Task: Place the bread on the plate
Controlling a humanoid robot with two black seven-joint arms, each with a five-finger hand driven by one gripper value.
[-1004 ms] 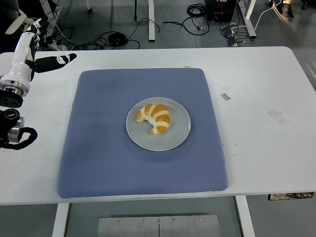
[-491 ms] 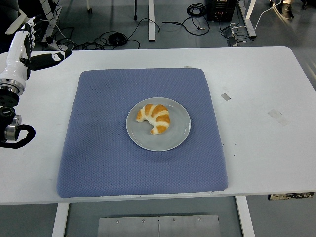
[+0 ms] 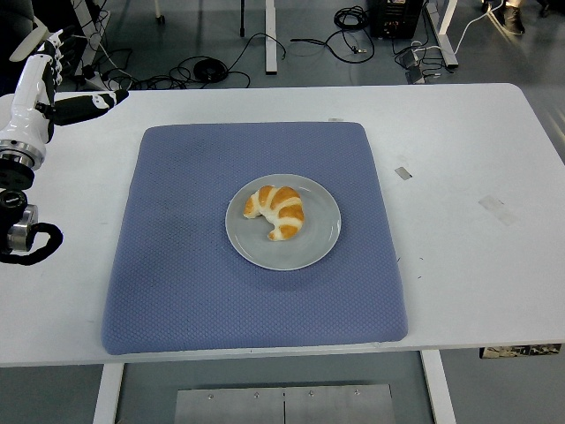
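Bread [image 3: 276, 210], a croissant w/ pale stripes across its golden crust, lies on the plate [image 3: 320, 243], a bit left of and above the plate's centre, curved w/ both tips pointing left and down. Nothing touches it. Plate is grey, round, sitting approx. mid-frame on a blue-grey quilted mat [image 3: 194, 283] that covers less than half of the white table [image 3: 468, 265]. Bread, plate and mat sit exactly where they did 1.0 s ago and 0.5 s ago.

Left hand [image 3: 48, 84] is at the upper left of the frame, well apart from the plate, out past the mat's left edge, over the table's far left corner. White-shelled fingers are released and stretched out, holding nothing; a dark digit w/ a white patch points right toward the mat's corner. Vs. 1.0 s ago the hand sits further left and higher in the frame, and the black wrist and cable at the left edge have slid outward too. Vs. 0.5 s ago no visible change, so the arm has come to rest.

Right arm: not visible anywhere in frame.

On the bare table right of the mat: two small strips of tape [image 3: 497, 208], one close to the mat's right edge, one nearer the right side. Upper part of frame: grey floor w/ black cables [image 3: 212, 66] and desk legs.
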